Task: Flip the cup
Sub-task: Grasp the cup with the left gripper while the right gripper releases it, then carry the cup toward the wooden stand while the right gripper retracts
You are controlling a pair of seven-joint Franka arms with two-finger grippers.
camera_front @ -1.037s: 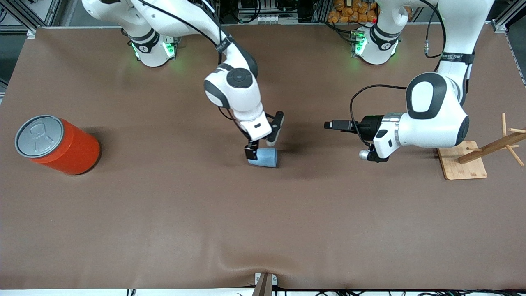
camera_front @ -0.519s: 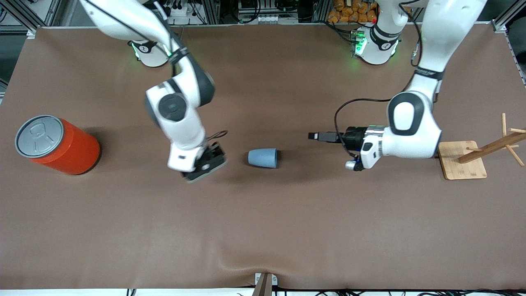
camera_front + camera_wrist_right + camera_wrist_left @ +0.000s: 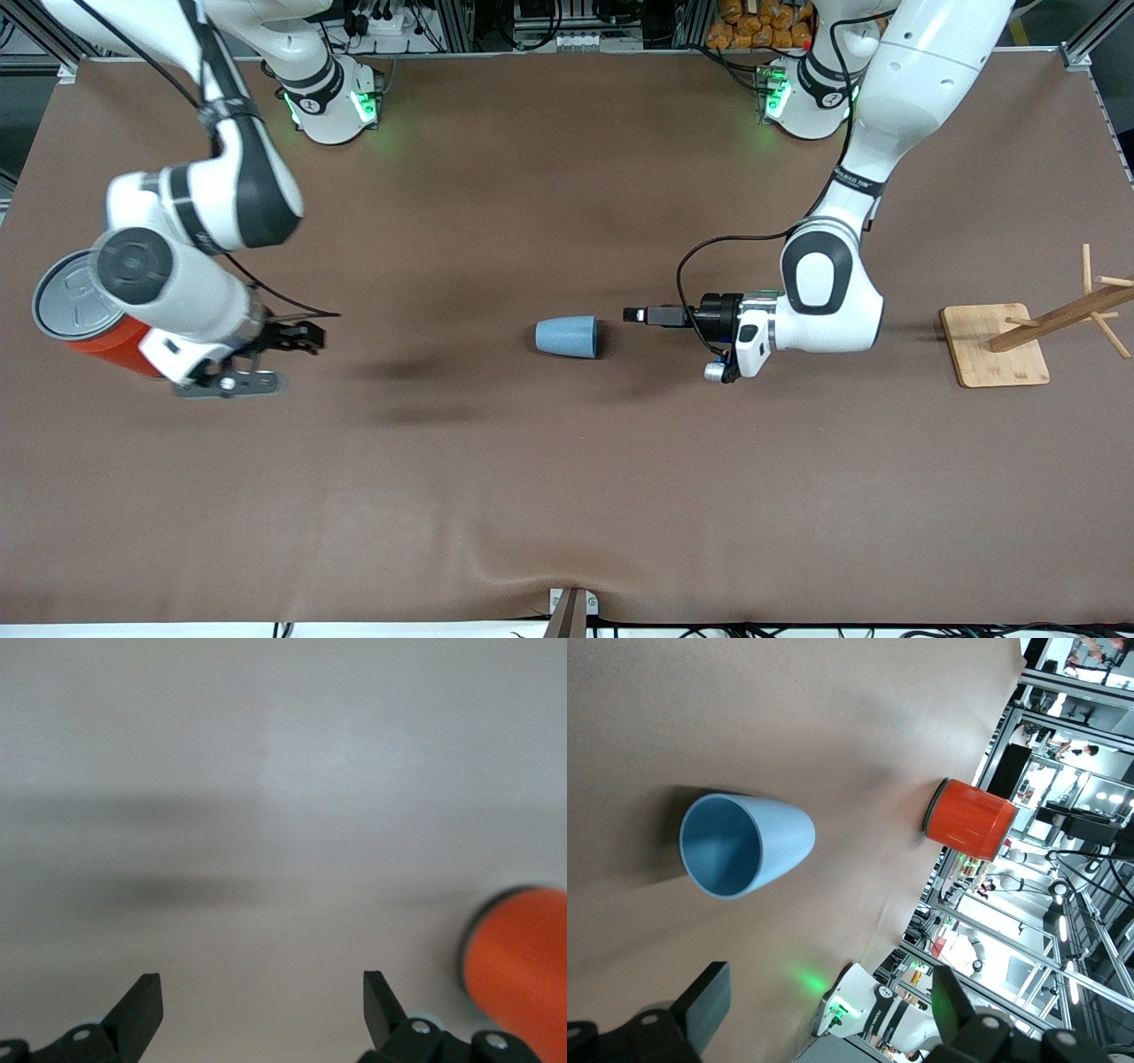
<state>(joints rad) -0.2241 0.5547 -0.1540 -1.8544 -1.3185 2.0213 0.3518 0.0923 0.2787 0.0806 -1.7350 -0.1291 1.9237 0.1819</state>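
Observation:
The light-blue cup [image 3: 567, 337] lies on its side at the middle of the table, its open mouth toward the left arm's end. My left gripper [image 3: 634, 315] is open, well above the table just beside the cup's mouth, not touching it. In the left wrist view the cup [image 3: 744, 846] shows its darker blue inside, ahead of the open left gripper [image 3: 830, 1010]. My right gripper [image 3: 299, 337] is open and empty, over the table beside the orange can, well away from the cup. The right wrist view shows the open right gripper [image 3: 261, 1005] over bare table.
A large orange can [image 3: 124, 310] with a grey lid stands at the right arm's end, partly covered by the right arm; it also shows in the wrist views [image 3: 970, 819] [image 3: 518, 961]. A wooden rack [image 3: 1036, 328] on a board stands at the left arm's end.
My right gripper has let go of the cup and swung away to beside the orange can. My left gripper has moved in toward the cup's mouth. The cup has stayed in place.

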